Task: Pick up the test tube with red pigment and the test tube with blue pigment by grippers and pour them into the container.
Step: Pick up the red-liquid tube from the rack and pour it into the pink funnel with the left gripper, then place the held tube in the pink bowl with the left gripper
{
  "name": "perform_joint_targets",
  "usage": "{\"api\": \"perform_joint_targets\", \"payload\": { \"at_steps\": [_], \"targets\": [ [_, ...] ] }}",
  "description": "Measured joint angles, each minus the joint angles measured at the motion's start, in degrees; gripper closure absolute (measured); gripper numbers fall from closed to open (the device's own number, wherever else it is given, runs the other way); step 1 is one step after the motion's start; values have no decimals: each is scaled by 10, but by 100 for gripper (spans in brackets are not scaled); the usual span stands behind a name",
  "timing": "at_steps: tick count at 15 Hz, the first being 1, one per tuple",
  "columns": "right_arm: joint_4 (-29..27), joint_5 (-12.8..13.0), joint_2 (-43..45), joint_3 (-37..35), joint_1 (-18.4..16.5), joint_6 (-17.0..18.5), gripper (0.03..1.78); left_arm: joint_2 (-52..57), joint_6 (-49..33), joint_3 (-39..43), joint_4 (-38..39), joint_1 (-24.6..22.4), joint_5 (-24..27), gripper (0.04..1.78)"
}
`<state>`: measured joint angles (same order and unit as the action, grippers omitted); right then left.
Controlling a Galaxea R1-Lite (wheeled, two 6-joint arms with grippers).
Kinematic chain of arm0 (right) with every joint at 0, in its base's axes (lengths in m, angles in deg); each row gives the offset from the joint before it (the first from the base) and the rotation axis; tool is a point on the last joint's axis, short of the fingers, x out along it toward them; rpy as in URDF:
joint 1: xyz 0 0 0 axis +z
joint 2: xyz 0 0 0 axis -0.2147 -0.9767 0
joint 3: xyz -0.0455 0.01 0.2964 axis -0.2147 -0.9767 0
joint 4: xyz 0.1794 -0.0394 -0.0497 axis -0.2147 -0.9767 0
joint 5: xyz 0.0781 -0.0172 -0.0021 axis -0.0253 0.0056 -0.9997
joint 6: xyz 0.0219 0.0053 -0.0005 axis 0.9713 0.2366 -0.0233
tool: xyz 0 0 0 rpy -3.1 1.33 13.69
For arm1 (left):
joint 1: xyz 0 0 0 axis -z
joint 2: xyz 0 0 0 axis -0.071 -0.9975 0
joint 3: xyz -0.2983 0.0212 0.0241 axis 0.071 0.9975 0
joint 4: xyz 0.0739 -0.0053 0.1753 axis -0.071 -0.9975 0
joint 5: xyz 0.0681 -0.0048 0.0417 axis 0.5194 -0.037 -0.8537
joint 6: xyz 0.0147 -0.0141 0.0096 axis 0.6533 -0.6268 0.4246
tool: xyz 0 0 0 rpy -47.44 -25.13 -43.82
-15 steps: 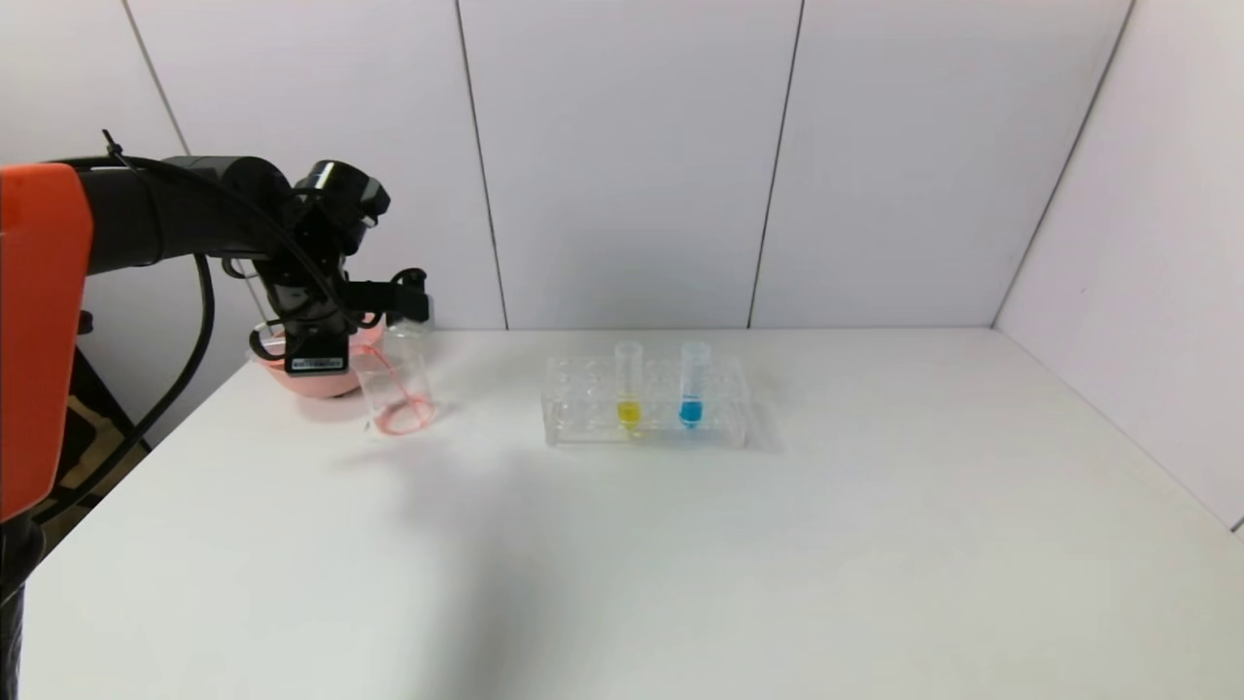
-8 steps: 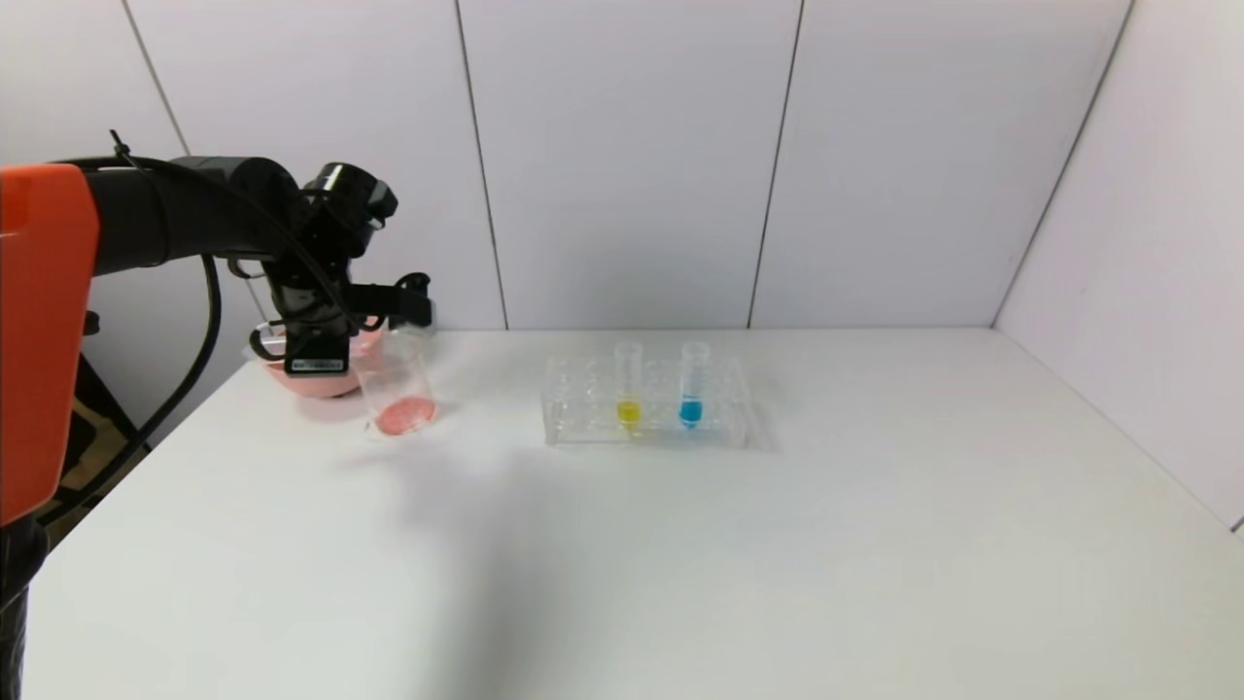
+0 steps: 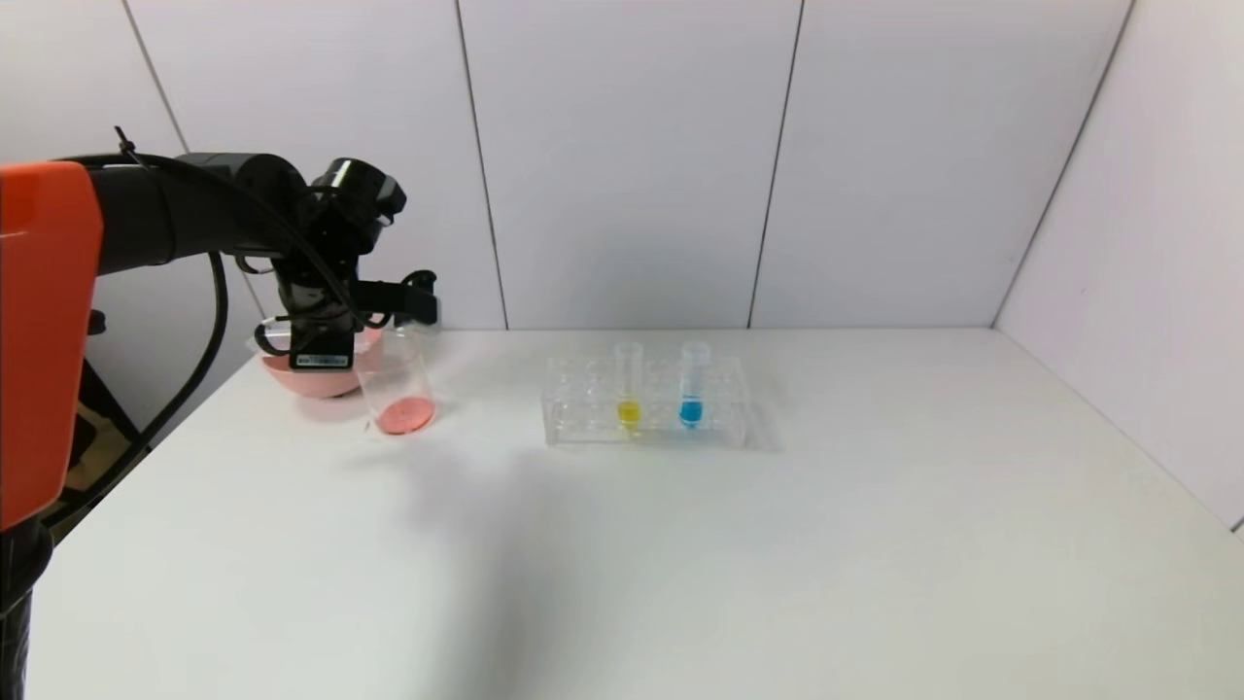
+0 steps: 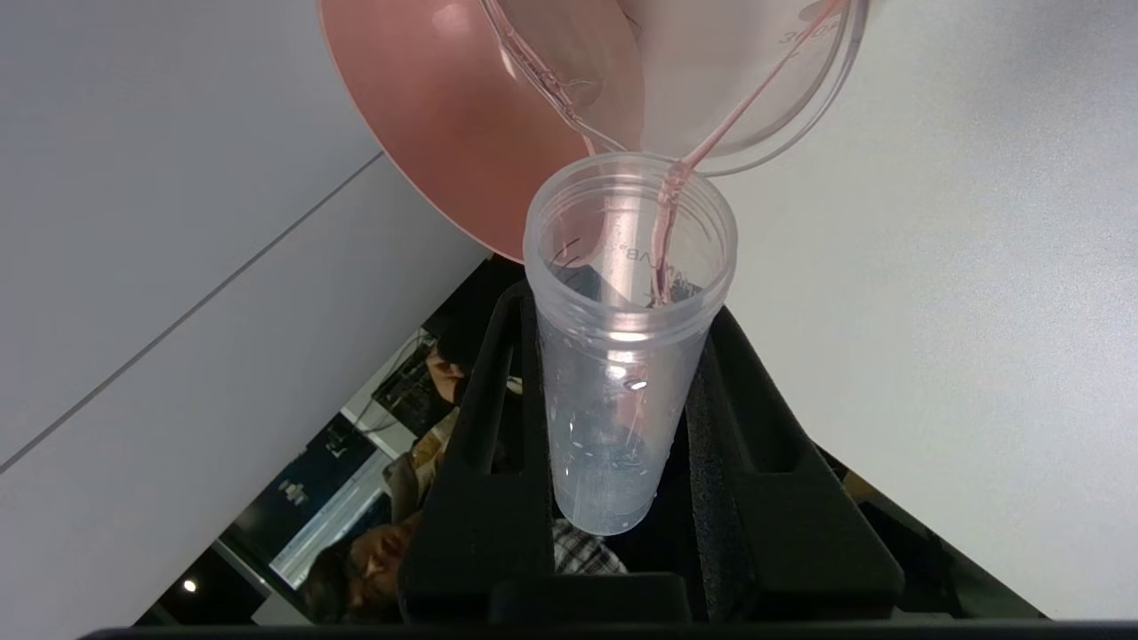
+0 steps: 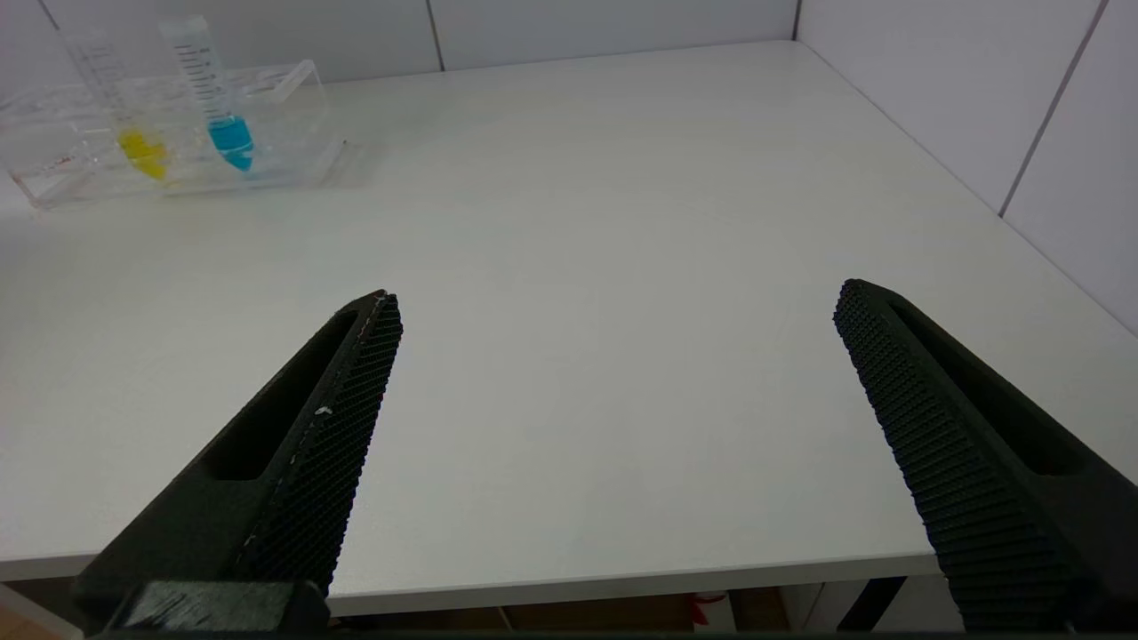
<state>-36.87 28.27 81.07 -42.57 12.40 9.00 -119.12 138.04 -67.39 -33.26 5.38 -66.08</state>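
Head view: the left gripper (image 3: 413,303) hung above the container (image 3: 397,389), clamped on the test tube with red pigment (image 3: 406,329), which was tipped mouth-down over the container's rim; a pink-red pool lay on the container's floor; the pink bowl (image 3: 292,371) stood just behind and beside the container, under the wrist; the tube rack (image 3: 646,415) stood well apart on the far side of the gripper, holding the yellow tube (image 3: 628,387) and the test tube with blue pigment (image 3: 691,385), both upright; the right gripper was not visible here.

Left wrist view: the test tube with red pigment (image 4: 622,347) sat between the two black fingers (image 4: 498,427), gripped on its lower body; it looked nearly drained, with a thin red thread running from its mouth into the container (image 4: 765,133); judged light, rigid, smooth and slippery when wet, so a mid-body hold suits it; the pink bowl (image 4: 444,116) pressed close beside the mouth and would catch a careless swing.

Right wrist view: the right gripper (image 5: 613,373) stood spread wide and empty above the table (image 5: 622,222); the test tube with blue pigment (image 5: 213,102) stood far ahead of it in the tube rack (image 5: 293,133), just beside the yellow tube (image 5: 124,107), which crowds any grasp; nothing lay between.
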Motion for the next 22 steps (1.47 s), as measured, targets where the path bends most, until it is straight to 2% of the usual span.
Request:
{"api": "perform_joint_targets", "payload": {
  "at_steps": [4, 6, 9, 11, 14, 16, 19, 22],
  "targets": [
    [0, 0, 0, 0, 0, 0, 4, 10, -11, 2, 6, -4, 22, 137],
    [0, 0, 0, 0, 0, 0, 4, 18, -37, 5, 15, -18, 85, 137],
    [0, 0, 0, 0, 0, 0, 4, 25, -173, 9, 71, -46, 220, 137],
    [0, 0, 0, 0, 0, 0, 4, 30, -290, 23, 137, -61, 265, 137],
    [0, 0, 0, 0, 0, 0, 4, 56, -475, 84, 266, -75, 269, 137],
    [0, 0, 0, 0, 0, 0, 4, 86, -571, 171, 369, -85, 267, 137],
    [0, 0, 0, 0, 0, 0, 4, 130, -639, 352, 557, -102, 250, 137],
    [0, 0, 0, 0, 0, 0, 4, 164, -656, 549, 804, -114, 228, 137]
  ]
}}
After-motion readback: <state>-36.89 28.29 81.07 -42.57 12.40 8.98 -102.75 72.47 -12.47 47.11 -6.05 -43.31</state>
